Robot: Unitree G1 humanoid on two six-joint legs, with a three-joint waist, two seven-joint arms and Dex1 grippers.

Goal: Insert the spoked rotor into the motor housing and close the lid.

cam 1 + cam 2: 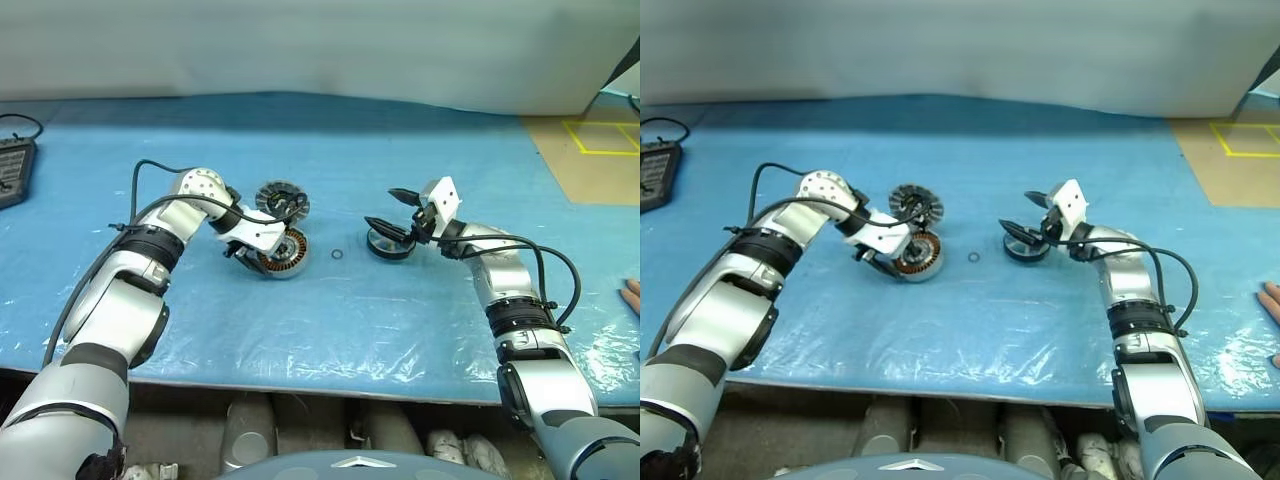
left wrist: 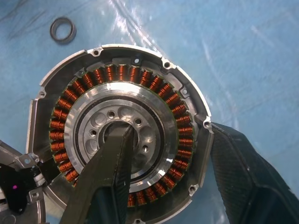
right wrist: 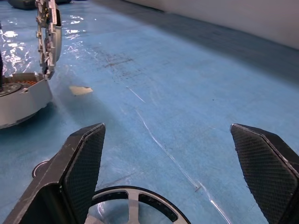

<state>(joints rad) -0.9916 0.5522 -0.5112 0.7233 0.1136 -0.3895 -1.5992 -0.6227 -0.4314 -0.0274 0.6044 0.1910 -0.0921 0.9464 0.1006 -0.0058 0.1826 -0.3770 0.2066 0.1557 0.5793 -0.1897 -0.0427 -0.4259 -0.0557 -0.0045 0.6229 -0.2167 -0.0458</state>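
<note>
The motor housing, a silver cup with copper windings, lies on the blue mat left of centre. My left gripper is shut on it, with one finger in the pale centre and the other outside the rim. The lid stands on edge at the housing's far rim, its segmented face towards me. The spoked rotor lies flat right of centre. My right gripper is held level just over the rotor, wide open and holding nothing.
A tiny loose ring lies between housing and rotor. A black device sits at the mat's far left. A person's hand shows at the right edge. Yellow tape marks lie on the brown surface at the back right.
</note>
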